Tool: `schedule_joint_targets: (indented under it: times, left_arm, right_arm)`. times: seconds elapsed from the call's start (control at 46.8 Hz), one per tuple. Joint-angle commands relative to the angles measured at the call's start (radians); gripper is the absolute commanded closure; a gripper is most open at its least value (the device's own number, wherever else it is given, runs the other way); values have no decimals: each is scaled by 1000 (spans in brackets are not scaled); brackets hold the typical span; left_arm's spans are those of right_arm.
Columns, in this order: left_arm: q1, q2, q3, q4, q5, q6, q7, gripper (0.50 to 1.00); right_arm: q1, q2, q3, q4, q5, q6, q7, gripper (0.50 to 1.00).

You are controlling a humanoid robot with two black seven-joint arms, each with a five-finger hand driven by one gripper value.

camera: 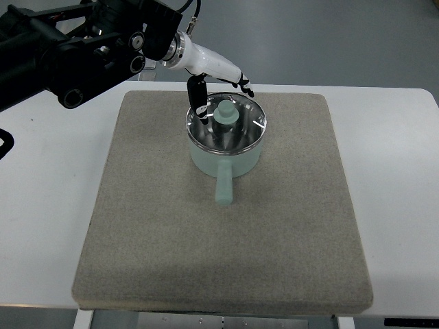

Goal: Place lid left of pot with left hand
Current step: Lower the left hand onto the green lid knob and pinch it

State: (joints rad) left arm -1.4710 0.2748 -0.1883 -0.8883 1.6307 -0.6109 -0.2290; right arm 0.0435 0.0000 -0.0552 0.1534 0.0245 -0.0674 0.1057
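The left robot hand [218,81] reaches in from the upper left and hovers at the far rim of the pot [226,156], its fingers [197,91] loosely spread and gripping nothing. One dark finger hangs down over the lid's edge, near the knob but not clearly touching it. The glass lid [236,130] sits squarely on the mint-green pot, its green knob [226,112] upright at the centre, and the pot handle [223,187] points toward the camera. The pot stands on a grey mat [151,226] covering most of the white tabletop [48,205].

To do this step well, the fingers should probably settle on either side of the knob and close on it firmly before any lift. A straight upward lift would likely clear the rim without dragging the pot. The bare mat to the pot's left looks like the sensible landing place. The right arm is out of view.
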Motion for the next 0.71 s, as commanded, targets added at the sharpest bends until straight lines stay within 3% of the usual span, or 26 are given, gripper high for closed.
schedule_joint_targets:
  times: [0.0, 0.385, 0.598, 0.684]
  left_arm:
    - [1, -6, 0, 2, 9, 0, -1, 626]
    - [5, -9, 0, 2, 17, 0, -1, 684]
    - [9, -9, -3, -3, 17, 0, -1, 754]
    - [9, -9, -5, -3, 17, 0, -1, 757]
  right_arm:
    - [1, 0, 0, 0, 0, 0, 0, 577]
    - [-1, 0, 0, 0, -1, 0, 0, 579]
    - [-1, 0, 0, 0, 0, 0, 0, 579]
    - [1, 0, 0, 0, 0, 0, 0, 579]
